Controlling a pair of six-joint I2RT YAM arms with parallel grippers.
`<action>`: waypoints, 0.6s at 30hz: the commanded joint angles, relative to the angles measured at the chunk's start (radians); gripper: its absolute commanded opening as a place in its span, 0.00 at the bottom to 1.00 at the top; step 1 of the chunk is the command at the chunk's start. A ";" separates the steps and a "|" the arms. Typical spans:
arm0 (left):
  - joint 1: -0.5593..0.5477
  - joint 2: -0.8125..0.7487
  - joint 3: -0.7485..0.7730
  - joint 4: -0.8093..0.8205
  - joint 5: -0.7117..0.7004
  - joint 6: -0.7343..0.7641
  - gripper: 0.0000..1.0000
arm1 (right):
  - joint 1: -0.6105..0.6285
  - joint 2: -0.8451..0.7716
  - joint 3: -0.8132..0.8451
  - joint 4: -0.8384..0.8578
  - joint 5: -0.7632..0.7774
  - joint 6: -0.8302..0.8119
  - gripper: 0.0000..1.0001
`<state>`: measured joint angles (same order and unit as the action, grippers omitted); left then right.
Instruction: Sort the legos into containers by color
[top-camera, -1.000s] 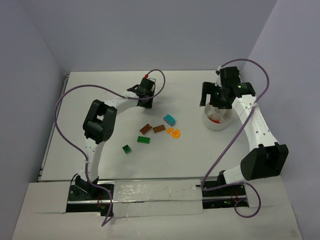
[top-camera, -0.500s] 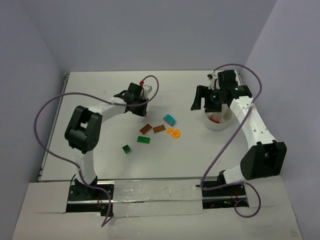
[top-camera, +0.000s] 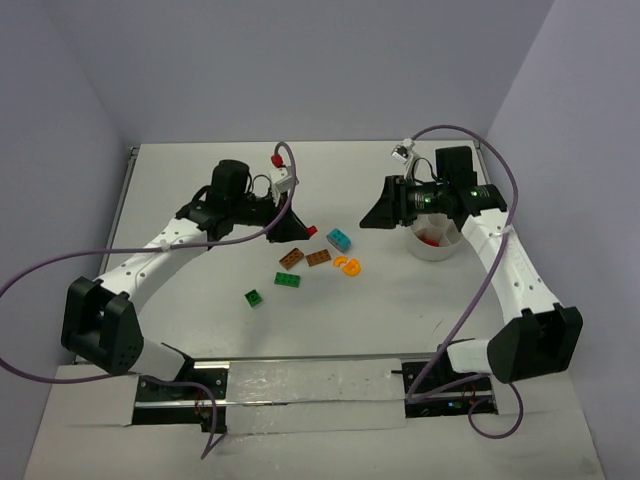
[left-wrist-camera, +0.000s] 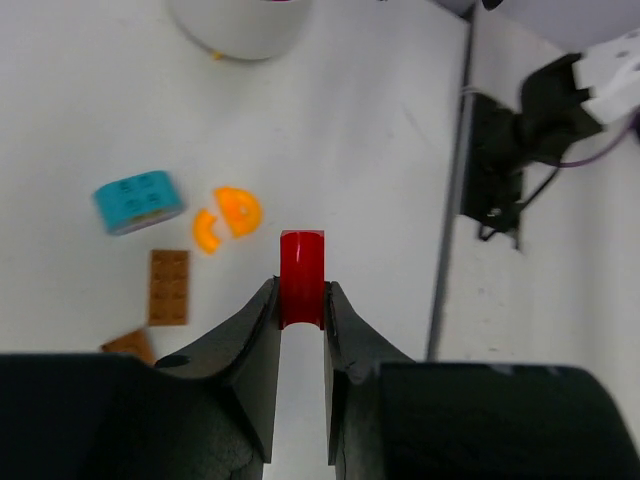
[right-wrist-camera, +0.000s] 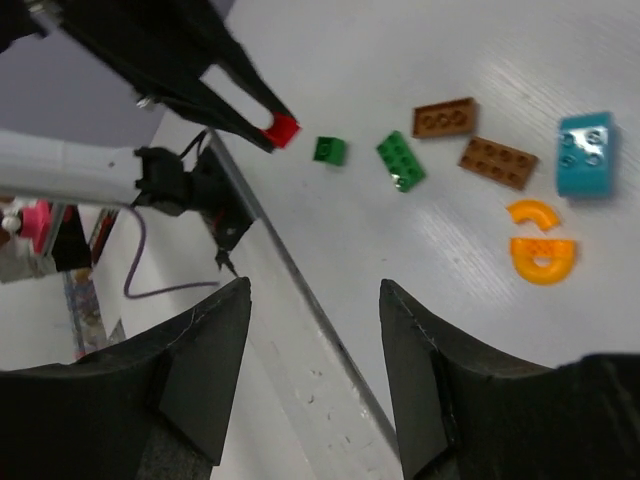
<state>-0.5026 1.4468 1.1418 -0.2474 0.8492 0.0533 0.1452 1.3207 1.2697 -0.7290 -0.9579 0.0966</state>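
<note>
My left gripper (top-camera: 306, 229) is shut on a red brick (top-camera: 312, 231), held just left of the teal brick (top-camera: 339, 239). In the left wrist view the red brick (left-wrist-camera: 301, 277) sits pinched between the fingertips of my left gripper (left-wrist-camera: 300, 292). The loose legos are two brown plates (top-camera: 292, 257) (top-camera: 318, 257), orange curved pieces (top-camera: 346, 265) and two green bricks (top-camera: 288, 279) (top-camera: 254, 297). The white bowl (top-camera: 437, 250) has red pieces inside. My right gripper (top-camera: 367, 220) is open and empty, left of the bowl. Its jaws (right-wrist-camera: 313, 290) stand wide apart.
The near table edge has a metal rail and a taped strip (top-camera: 310, 380). Purple cables (top-camera: 60, 270) loop from both arms. Walls close the table at the back and on both sides. The bowl's base (left-wrist-camera: 240, 25) shows at the top of the left wrist view.
My left gripper has swung from the far middle of the table toward the lego pile, red brick between its fingers. My right gripper has moved left, off the bowl.
</note>
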 joint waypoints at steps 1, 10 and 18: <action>0.003 -0.045 -0.043 0.112 0.278 -0.131 0.00 | 0.053 -0.095 -0.001 0.058 -0.152 -0.103 0.60; -0.009 -0.093 -0.089 0.239 0.407 -0.285 0.00 | 0.277 -0.098 0.037 0.001 -0.061 -0.192 0.59; -0.042 -0.093 -0.088 0.314 0.410 -0.337 0.00 | 0.311 -0.053 0.045 0.050 -0.081 -0.112 0.61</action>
<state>-0.5279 1.3743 1.0454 -0.0199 1.2121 -0.2453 0.4418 1.2486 1.2770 -0.7231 -1.0289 -0.0511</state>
